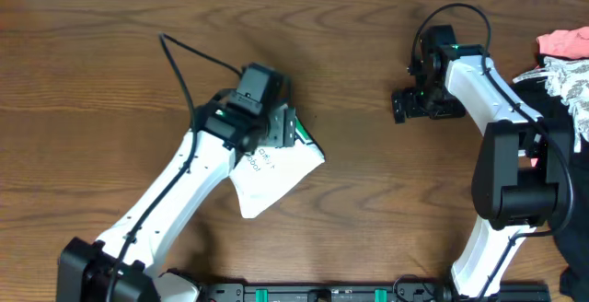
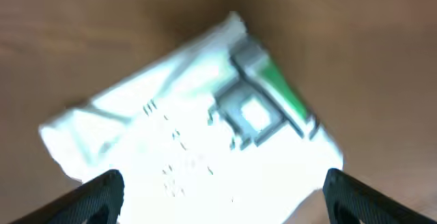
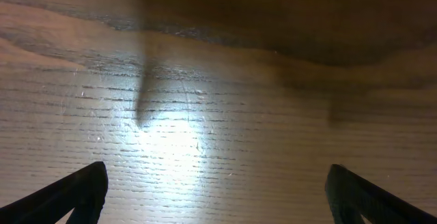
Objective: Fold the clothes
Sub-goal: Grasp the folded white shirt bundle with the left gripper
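Left gripper [image 2: 223,183] is hanging w/ jaws wide open over the folded white T-shirt [image 1: 271,178], not gripping it. The shirt is lying on the table [image 1: 386,219], centre-left of the overhead frame, its green label [image 2: 280,91] facing up. Right gripper [image 3: 217,179], upper right, is also standing open over the wood, holding nothing.

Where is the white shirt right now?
In the overhead view, the white shirt lies folded small on the wooden table, a little left of the middle. It sits right under the open left hand.
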Controlling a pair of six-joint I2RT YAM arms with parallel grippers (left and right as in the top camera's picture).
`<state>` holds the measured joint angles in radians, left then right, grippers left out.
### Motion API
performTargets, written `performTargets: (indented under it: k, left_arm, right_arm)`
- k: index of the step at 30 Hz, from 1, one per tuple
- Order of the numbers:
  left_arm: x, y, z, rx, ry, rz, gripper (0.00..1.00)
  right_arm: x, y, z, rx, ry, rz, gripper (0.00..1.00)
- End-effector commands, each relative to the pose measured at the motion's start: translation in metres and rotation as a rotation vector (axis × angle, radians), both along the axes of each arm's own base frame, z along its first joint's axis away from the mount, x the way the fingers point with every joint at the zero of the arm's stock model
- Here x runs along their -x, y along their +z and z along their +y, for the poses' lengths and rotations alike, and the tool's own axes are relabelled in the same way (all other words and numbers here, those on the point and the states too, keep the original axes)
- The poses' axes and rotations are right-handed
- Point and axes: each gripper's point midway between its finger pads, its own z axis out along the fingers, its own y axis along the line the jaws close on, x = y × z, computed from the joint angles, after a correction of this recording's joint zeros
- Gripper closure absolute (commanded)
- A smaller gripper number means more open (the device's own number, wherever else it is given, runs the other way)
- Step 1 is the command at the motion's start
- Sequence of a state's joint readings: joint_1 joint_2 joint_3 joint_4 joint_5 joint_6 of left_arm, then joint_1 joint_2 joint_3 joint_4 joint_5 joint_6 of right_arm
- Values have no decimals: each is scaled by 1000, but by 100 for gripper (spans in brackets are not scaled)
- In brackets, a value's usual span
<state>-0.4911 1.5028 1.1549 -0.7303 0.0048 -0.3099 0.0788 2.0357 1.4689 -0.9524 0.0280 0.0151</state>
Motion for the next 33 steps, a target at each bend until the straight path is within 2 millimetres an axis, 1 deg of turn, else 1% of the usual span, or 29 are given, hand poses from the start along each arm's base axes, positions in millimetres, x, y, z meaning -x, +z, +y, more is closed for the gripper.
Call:
performTargets:
  k: [1, 4, 6, 9, 11, 19, 22, 27, 33]
  left_arm:
    - [30, -22, -24, -5, -181, 86, 6]
    - [47, -29, -41, -59, -363, 77, 7]
    - [53, -32, -46, -119, -422, 51, 6]
    - [49, -39, -40, -249, -425, -2, 6]
    - [46, -47, -38, -296, -423, -18, 6]
    - [39, -88, -45, -326, -429, 29, 6]
    - [39, -102, -47, -336, -424, 52, 6]
    - [43, -121, -45, -364, -429, 96, 7]
    - [46, -136, -42, -386, -434, 132, 7]
  right_arm:
    - [2, -4, -6, 14, -23, 11, 1]
    - [2, -4, -6, 14, -23, 10, 1]
    - [2, -4, -6, 14, -23, 11, 1]
    - [2, -4, -6, 14, -23, 11, 1]
    - [2, -4, -6, 14, -23, 11, 1]
    - [2, -4, -6, 14, -23, 11, 1]
    - [2, -4, -6, 14, -23, 11, 1]
    - [2, -4, -5, 14, -21, 11, 1]
    - [2, -4, -5, 14, -22, 11, 1]
